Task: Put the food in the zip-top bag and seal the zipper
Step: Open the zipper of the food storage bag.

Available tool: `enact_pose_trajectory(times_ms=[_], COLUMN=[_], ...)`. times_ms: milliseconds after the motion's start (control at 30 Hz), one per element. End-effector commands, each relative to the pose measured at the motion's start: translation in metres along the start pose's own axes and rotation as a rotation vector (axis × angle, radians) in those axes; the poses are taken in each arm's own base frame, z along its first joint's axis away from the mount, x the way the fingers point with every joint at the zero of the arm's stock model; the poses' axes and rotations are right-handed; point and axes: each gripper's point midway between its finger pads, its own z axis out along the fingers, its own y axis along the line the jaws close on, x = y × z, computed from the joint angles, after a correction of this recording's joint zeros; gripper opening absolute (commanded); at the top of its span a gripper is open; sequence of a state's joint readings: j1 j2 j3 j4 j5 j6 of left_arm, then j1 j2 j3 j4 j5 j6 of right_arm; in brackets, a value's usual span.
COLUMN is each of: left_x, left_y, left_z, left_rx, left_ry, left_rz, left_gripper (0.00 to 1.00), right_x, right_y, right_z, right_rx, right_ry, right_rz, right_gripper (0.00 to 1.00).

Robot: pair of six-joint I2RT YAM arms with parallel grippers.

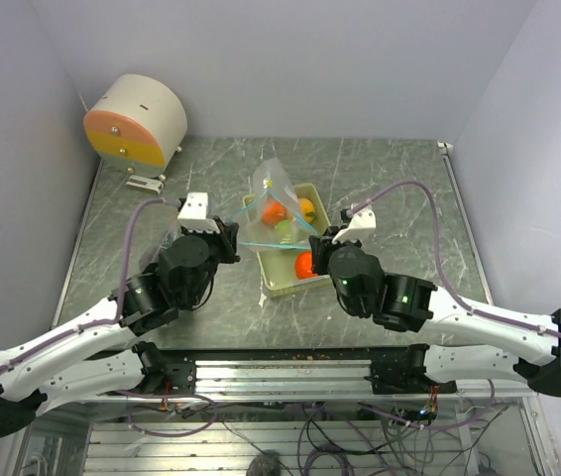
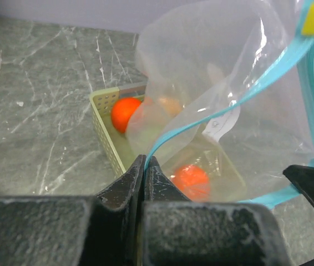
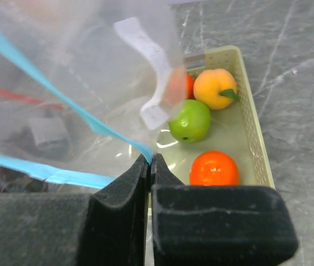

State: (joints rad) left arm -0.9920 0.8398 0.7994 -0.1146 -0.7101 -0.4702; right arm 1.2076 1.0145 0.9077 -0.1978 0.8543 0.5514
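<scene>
Left gripper [image 2: 145, 161] and right gripper [image 3: 150, 158] each pinched the teal zipper [image 2: 218, 114], the bag [image 2: 240, 66] hanging over the basket [image 3: 251, 122] where the fruit [image 3: 213, 168] lay; even tension on both ends would likely hold the mouth wide.

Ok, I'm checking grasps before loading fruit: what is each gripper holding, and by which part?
Both hold the zip-top bag: the left gripper and right gripper each pinch its teal zipper strip, at opposite ends.
</scene>
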Motion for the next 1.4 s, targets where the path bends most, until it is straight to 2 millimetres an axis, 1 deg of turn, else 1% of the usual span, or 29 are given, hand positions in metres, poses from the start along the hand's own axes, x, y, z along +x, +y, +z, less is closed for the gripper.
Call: enact_pose_trajectory(times_ms=[0, 67, 133, 200, 233, 267, 300, 367, 433, 500, 533, 567, 667, 700, 767, 867, 1000, 1133, 1200, 1267, 1300, 1333, 1367], left_x=[-0.033, -0.046, -0.056, -0.064, -0.066, -0.068, -0.069, -0.07, -0.065, -0.054, -0.046, -0.036, -0.008, 0.0, 0.011, 0.018, 0.02, 0.023, 0.024, 0.024, 0.024, 0.023, 0.022], left_y=[0.041, 0.045, 0.05, 0.057, 0.06, 0.063, 0.067, 0.073, 0.078, 0.078, 0.075, 0.072, 0.058, 0.053, 0.043, 0.032, 0.018, 0.016, 0.017, 0.016, 0.015, 0.017, 0.021], left_z=[-0.025, -0.034, -0.042, -0.051, -0.054, -0.057, -0.06, -0.064, -0.065, -0.061, -0.056, -0.051, -0.035, -0.03, -0.023, -0.017, -0.015, -0.018, -0.021, -0.023, -0.024, -0.026, -0.027], left_rx=[-0.165, -0.167, -0.175, -0.19, -0.199, -0.21, -0.226, -0.259, -0.294, -0.301, -0.291, -0.277, -0.217, -0.197, -0.166, -0.132, -0.065, -0.041, -0.037, -0.019, -0.012, -0.014, -0.032], left_ry=[-0.017, -0.025, -0.024, -0.009, 0.001, 0.013, 0.027, 0.056, 0.086, 0.113, 0.124, 0.133, 0.156, 0.167, 0.192, 0.226, 0.235, 0.235, 0.241, 0.246, 0.249, 0.249, 0.25], left_rz=[0.081, 0.098, 0.118, 0.148, 0.165, 0.182, 0.2, 0.23, 0.258, 0.271, 0.269, 0.268, 0.254, 0.249, 0.249, 0.244, 0.223, 0.203, 0.196, 0.189, 0.191, 0.194, 0.201], left_gripper=[0.07, 0.07, 0.07, 0.07, 0.07, 0.07, 0.07, 0.07, 0.07, 0.07, 0.07, 0.07, 0.07, 0.07, 0.07, 0.07, 0.07, 0.07, 0.07, 0.07, 0.07, 0.07, 0.07], right_x=[-0.011, -0.001, 0.013, 0.035, 0.051, 0.062, 0.073, 0.088, 0.098, 0.101, 0.1, 0.097, 0.084, 0.079, 0.07, 0.059, 0.053, 0.046, 0.043, 0.04, 0.04, 0.04, 0.04], right_y=[-0.046, -0.016, 0.007, 0.024, 0.03, 0.034, 0.033, 0.029, 0.028, 0.033, 0.036, 0.038, 0.044, 0.045, 0.051, 0.062, 0.076, 0.095, 0.1, 0.097, 0.091, 0.082, 0.066], right_z=[0.0, 0.01, 0.02, 0.034, 0.044, 0.052, 0.059, 0.076, 0.089, 0.096, 0.098, 0.098, 0.099, 0.101, 0.103, 0.109, 0.116, 0.122, 0.126, 0.132, 0.135, 0.138, 0.141], right_rx=[0.271, 0.132, 0.045, -0.005, -0.005, 0.0, 0.027, 0.076, 0.07, 0.016, -0.011, -0.03, -0.068, -0.073, -0.095, -0.132, -0.177, -0.242, -0.25, -0.21, -0.166, -0.102, -0.013], right_ry=[-0.056, -0.026, 0.003, 0.057, 0.095, 0.123, 0.155, 0.218, 0.273, 0.29, 0.28, 0.267, 0.218, 0.202, 0.174, 0.138, 0.102, 0.073, 0.058, 0.046, 0.042, 0.043, 0.04], right_rz=[-0.06, -0.05, -0.009, 0.004, -0.007, -0.013, -0.02, -0.006, 0.015, 0.025, 0.024, 0.014, -0.002, -0.01, -0.03, -0.044, -0.04, -0.034, -0.03, -0.037, -0.037, -0.04, -0.037], right_gripper=[0.0, 0.0, 0.0, 0.0, 0.0, 0.0, 0.0, 0.0, 0.0, 0.0, 0.06, 0.15, 0.37, 0.42, 0.46, 0.48, 0.48, 0.49, 0.49, 0.49, 0.48, 0.48, 0.48])
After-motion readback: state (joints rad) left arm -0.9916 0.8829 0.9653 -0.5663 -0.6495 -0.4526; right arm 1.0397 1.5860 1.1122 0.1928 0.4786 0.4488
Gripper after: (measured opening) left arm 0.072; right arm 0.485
